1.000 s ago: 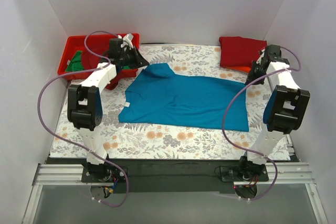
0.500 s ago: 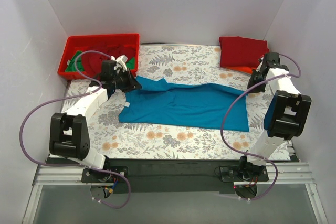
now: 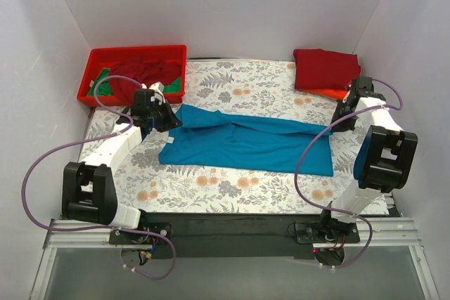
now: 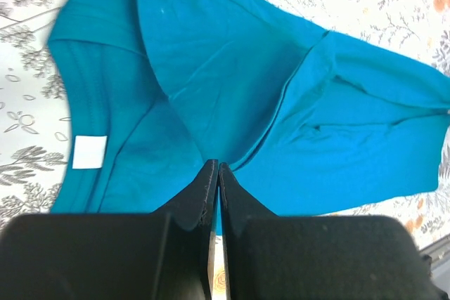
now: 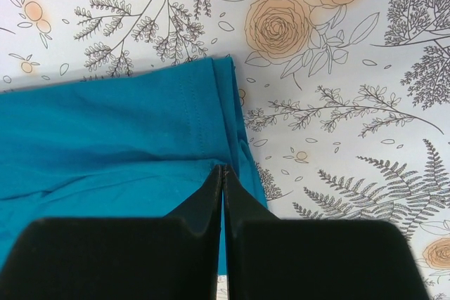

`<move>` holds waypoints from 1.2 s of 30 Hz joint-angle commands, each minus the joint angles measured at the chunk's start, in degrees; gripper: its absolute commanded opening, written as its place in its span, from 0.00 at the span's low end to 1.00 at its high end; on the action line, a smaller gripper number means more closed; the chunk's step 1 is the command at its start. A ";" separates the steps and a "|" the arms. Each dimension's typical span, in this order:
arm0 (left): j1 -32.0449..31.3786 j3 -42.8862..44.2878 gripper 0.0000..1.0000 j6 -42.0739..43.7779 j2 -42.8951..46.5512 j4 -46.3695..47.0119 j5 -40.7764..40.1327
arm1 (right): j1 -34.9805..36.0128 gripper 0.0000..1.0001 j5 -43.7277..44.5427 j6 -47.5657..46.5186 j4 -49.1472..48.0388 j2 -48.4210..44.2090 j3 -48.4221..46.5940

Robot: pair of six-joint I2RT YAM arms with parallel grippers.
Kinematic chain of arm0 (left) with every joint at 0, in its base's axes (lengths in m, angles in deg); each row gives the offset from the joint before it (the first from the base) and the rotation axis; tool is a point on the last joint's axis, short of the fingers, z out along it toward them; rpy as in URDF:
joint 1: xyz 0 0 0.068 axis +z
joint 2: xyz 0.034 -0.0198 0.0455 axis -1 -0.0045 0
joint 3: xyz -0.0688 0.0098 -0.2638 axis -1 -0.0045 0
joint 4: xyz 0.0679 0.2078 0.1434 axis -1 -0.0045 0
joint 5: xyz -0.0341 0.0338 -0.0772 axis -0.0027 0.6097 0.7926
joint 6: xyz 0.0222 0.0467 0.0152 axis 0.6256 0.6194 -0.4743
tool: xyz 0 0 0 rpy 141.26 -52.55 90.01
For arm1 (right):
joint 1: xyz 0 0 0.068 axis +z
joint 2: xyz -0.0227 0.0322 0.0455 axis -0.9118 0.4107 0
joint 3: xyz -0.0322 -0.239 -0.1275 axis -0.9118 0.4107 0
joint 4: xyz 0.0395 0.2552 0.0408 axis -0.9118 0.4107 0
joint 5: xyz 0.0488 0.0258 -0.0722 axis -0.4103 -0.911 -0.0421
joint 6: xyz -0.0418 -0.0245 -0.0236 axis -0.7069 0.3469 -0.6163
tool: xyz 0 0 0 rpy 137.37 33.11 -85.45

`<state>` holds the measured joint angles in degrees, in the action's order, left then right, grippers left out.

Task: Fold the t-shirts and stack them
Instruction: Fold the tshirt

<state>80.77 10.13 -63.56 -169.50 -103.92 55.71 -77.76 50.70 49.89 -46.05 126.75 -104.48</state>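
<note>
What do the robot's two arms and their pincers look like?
Both the left arm and right arm have white tube-like links joined by chunky black housings. A purple cable loops along each. The left gripper and right gripper have two matte black fingers tapering to thin wedge tips.

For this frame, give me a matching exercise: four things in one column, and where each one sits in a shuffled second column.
Things:
1. teal t-shirt
2. red tray
3. folded dark red t-shirt
4. green t-shirt

Places:
a. far-right corner
b. inside the tray
c. far-left corner
d. spread across the middle

Pairs: 1-d, 2-c, 3-a, 4-b
</note>
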 commanded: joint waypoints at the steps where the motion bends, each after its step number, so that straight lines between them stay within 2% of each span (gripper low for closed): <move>1: -0.08 -0.12 0.00 -1.31 5.31 -0.88 -4.20 | -0.30 0.01 0.95 0.19 -1.13 -2.59 0.73; 24: -0.08 -6.36 0.00 -0.79 8.13 -3.95 -2.37 | -0.38 0.01 6.39 0.98 -0.96 -3.03 4.25; 25: -0.08 -6.36 0.11 -0.35 8.21 -4.39 -1.75 | -0.38 0.04 6.83 0.89 -0.87 -3.12 4.25; 27: -0.08 -6.45 0.27 0.00 8.91 -5.62 0.27 | -0.29 0.21 8.50 1.60 -0.61 -3.56 4.34; 28: -0.08 -6.54 0.39 0.01 9.35 -6.06 0.80 | -0.38 0.35 9.03 1.86 -0.34 -3.82 4.42; 31: -0.08 -6.63 0.44 -0.17 11.98 -8.52 3.08 | -0.30 0.45 9.83 2.74 0.10 -5.83 4.07; 36: -0.17 -6.54 0.51 -0.44 13.76 -9.32 5.11 | 1.81 0.48 8.69 2.83 -0.08 -9.00 2.49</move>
<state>80.77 3.47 -64.33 -157.68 -112.20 58.02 -77.24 59.05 51.92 -45.88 121.22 -100.17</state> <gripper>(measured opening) 0.502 0.480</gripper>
